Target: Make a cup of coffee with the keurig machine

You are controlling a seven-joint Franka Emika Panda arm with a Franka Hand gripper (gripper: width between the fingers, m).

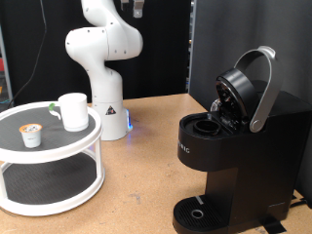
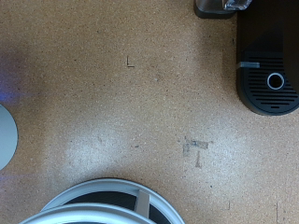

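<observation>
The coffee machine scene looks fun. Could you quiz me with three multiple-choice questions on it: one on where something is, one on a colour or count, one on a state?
1. Where does the cup stand?
A. On the machine's drip tray
B. On the top tier of the round white stand
C. On the bare table

2. How many small pods lie on the stand's top tier?
A. One
B. Three
C. None

3. How is the lid of the keurig machine?
A. Shut flat
C. Taken off and lying on the table
B. Lifted open

Answers:
1. B: the exterior view shows the white mug on the stand's upper shelf, at that view's left.
2. A: a single pod sits in front of the mug.
3. B: the silver handle is swung up and the brew chamber gapes.

The gripper shows at the top edge of the exterior view.
</observation>
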